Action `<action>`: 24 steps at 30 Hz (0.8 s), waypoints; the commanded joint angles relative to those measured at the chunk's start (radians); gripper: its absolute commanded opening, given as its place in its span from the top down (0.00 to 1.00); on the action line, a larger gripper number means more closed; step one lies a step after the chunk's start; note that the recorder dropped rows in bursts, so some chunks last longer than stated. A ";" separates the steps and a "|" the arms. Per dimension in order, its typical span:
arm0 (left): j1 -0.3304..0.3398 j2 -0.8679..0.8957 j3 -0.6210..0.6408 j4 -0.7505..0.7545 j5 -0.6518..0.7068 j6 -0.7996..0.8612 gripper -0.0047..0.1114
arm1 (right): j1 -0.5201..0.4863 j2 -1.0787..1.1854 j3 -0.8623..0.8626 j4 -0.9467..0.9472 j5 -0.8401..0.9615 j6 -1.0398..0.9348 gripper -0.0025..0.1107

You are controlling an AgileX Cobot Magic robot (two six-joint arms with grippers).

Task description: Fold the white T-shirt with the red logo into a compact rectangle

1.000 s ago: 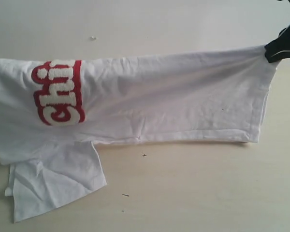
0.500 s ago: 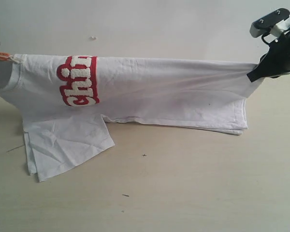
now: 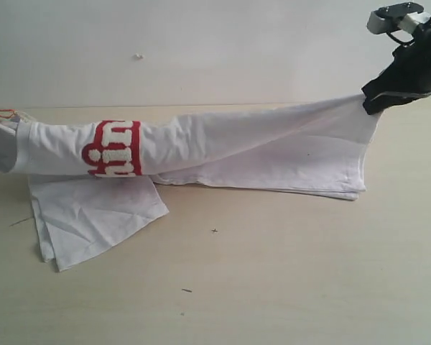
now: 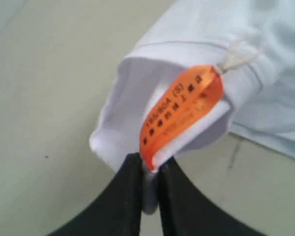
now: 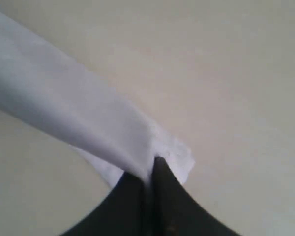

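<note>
The white T-shirt (image 3: pixel 223 147) hangs stretched between both grippers, folded lengthwise, its lower layers resting on the table. Part of the red logo (image 3: pixel 113 149) shows on the left half. My left gripper (image 4: pixel 150 164) is shut on the collar edge beside the orange neck tag (image 4: pixel 182 110); in the exterior view it sits off the left edge. My right gripper (image 3: pixel 370 100) is shut on the hem corner of the T-shirt (image 5: pixel 88 123) at the upper right, black fingers (image 5: pixel 162 191) pinching the cloth. One sleeve (image 3: pixel 93 215) lies flat on the table at the lower left.
The pale wooden table (image 3: pixel 287 273) spreads in front of the shirt with a few small dark specks (image 3: pixel 214 231). A light wall (image 3: pixel 201 43) stands behind. The right arm's wrist (image 3: pixel 406 43) is at the top right corner.
Both grippers have lowered and carried the shirt away from the camera. The hanging cloth has settled onto the table and less of the logo shows.
</note>
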 commanded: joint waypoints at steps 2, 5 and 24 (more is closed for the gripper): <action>0.002 -0.125 -0.042 -0.237 0.211 -0.022 0.96 | -0.005 -0.114 0.000 0.001 0.157 0.090 0.98; 0.002 -0.217 -0.042 -0.158 0.364 -0.126 0.96 | -0.005 -0.225 0.079 0.001 0.161 0.111 0.98; -0.040 -0.769 0.063 0.062 0.502 -0.511 0.96 | -0.005 -0.769 0.398 0.120 0.154 0.276 0.98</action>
